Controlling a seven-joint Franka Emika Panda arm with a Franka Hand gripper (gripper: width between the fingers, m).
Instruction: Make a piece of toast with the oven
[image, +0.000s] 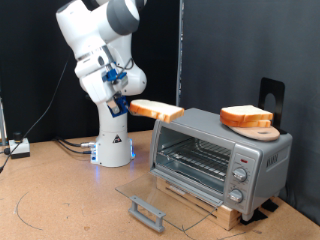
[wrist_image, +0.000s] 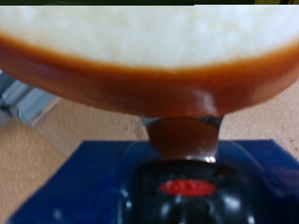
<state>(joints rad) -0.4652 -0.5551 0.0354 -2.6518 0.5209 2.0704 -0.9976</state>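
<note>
My gripper (image: 133, 104) is shut on the handle of a spatula that carries the piece of toast (image: 157, 111), a pale slice with a golden-tan crust. It holds the slice flat in the air, just to the exterior view's left of the oven's top corner. The silver-grey oven (image: 222, 153) stands at the right with its glass door (image: 165, 198) dropped open and its grey bar handle (image: 147, 212) near the table. A wire rack shows inside. In the wrist view the slice (wrist_image: 149, 47) fills the upper part, with the spatula's metal neck and black handle under it.
Two alike slices lie stacked on a round wooden board (image: 256, 129) on the oven's top. A black stand (image: 272, 95) rises behind it. The oven sits on a wooden base (image: 195, 196). The arm's white pedestal (image: 112, 148) and cables (image: 20, 148) are at left.
</note>
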